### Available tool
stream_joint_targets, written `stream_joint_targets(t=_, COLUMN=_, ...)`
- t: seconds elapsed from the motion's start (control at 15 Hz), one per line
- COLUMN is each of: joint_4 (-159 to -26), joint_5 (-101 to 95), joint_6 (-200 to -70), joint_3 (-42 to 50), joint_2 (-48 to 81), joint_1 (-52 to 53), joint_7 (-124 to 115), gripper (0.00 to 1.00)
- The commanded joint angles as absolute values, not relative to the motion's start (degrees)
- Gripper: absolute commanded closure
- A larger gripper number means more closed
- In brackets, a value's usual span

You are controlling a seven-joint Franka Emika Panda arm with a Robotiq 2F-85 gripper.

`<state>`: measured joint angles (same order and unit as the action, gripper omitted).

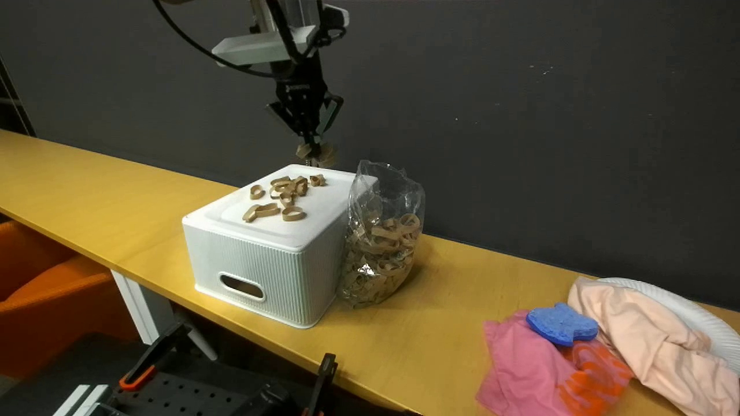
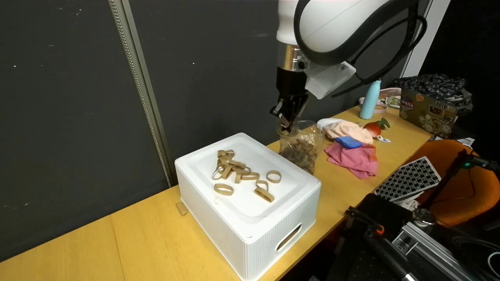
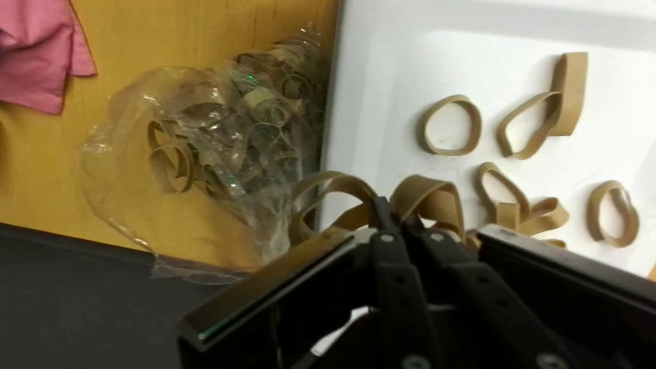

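Arm (image 2: 336, 27) cut off, held bands (image 1: 327, 155) blurred

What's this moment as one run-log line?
Gripper: shut on rubber band(s) | bag: beside box, bands inside | box: loose bands on top

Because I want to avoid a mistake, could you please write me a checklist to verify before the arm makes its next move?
1. Pincer closed on at least one tan band: ok.
2. Number of bands held: cannot tell, the loops overlap.
3. Plastic bag upright beside the white box: ok.
4. Its mouth open: ok.
5. Held loops free of the bag: cannot tell; one meets its outline in the wrist view.
6. Loose bands on the box lying apart: not ok, several overlap.
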<state>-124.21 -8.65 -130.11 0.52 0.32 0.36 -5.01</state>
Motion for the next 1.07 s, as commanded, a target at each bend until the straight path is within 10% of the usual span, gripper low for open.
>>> stream_joint_targets(t=0.0, joint_4=-127.35, joint_5=-9.32, joint_6=-128.76, joint_3=2.22, joint_2=-4.59, joint_1=-1.77, joint_7=-5.12, gripper=0.99)
stream_joint_targets(t=1.0, joint_4=-121.04, joint_5=-8.31, joint_6=-128.30, joint_3=7.77, joint_2=3.07, joint_1=-8.19, joint_7=-3.19, gripper=0.99)
